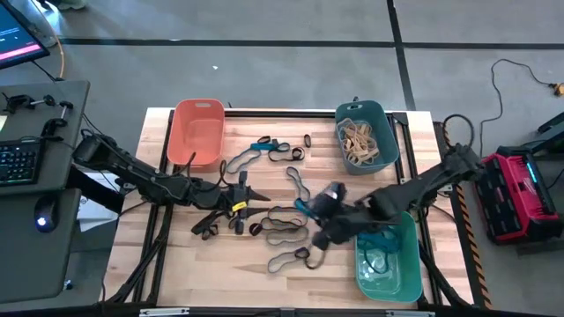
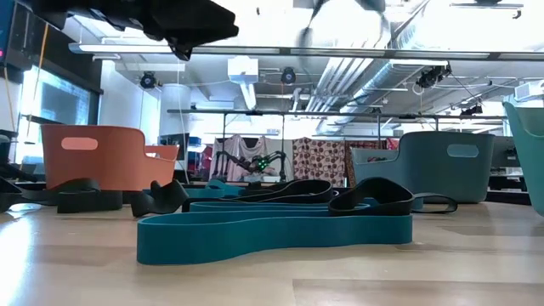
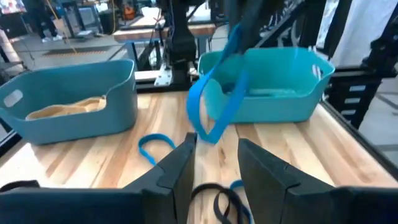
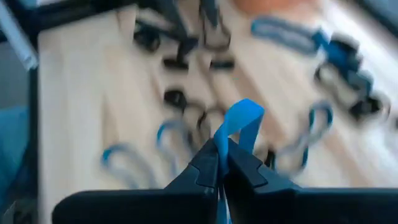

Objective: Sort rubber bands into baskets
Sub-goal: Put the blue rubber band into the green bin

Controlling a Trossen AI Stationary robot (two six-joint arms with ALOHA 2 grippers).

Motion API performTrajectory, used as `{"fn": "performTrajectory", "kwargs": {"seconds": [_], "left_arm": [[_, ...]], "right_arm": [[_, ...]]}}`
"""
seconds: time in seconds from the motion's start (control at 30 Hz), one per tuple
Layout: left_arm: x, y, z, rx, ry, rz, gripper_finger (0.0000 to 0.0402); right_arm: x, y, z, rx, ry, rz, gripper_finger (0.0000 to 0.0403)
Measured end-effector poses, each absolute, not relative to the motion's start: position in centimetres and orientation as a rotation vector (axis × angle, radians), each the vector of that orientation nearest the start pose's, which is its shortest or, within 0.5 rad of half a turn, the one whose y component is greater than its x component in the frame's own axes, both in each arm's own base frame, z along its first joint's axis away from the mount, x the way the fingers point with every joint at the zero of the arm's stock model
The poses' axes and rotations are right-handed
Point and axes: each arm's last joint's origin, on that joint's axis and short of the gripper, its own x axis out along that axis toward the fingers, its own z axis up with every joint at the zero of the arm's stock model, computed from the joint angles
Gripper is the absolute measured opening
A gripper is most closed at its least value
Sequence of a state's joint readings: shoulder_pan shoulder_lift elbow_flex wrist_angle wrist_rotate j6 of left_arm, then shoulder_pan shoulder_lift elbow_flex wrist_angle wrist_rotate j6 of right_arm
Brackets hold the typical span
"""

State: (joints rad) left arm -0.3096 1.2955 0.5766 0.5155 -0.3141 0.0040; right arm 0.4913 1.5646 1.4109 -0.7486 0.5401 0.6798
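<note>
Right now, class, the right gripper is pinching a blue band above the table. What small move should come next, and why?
Probably carry it sideways over the lighter green basket. The right gripper is shut on the blue band, which hangs free, and that basket beside it already holds blue bands, while the dark teal basket holds tan ones.

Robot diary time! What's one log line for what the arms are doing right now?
right gripper: shut on blue rubber band, beside green basket | left gripper: open, mid-table | tan bands in teal basket

The pale planked wooden table (image 1: 176,255) looks smooth and matt. The rounded orange-salmon plastic basket (image 1: 197,130) has a dull sheen. The flat blue rubber band (image 4: 241,124) looks smooth and matt.
</note>
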Motion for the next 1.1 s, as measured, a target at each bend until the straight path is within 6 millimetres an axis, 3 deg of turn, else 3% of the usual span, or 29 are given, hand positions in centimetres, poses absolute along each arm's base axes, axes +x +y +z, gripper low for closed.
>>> {"fn": "performTrajectory", "kwargs": {"seconds": [0.3, 0.57, 0.8, 1.0, 1.1], "left_arm": [[26.1, -7.4, 21.0, 0.079, 0.234, 0.003, 0.0117], [26.1, -7.4, 21.0, 0.079, 0.237, 0.000, 0.0117], [26.1, -7.4, 20.9, 0.080, 0.251, -0.020, 0.0117], [25.9, -7.5, 20.3, 0.074, 0.308, -0.043, 0.0117], [25.8, -7.5, 20.0, 0.048, 0.342, -0.078, 0.0117]], "right_arm": [[21.4, 17.7, 32.6, 0.440, 0.938, -0.327, 0.0002], [17.0, 19.9, 31.0, 0.563, 1.146, -0.549, 0.0002], [16.5, 20.8, 28.8, 0.458, 1.283, -0.726, 0.0002], [17.7, 21.4, 27.1, 0.397, 1.331, -0.757, 0.0005], [18.3, 21.5, 26.4, 0.387, 1.395, -0.768, 0.0024]]}}
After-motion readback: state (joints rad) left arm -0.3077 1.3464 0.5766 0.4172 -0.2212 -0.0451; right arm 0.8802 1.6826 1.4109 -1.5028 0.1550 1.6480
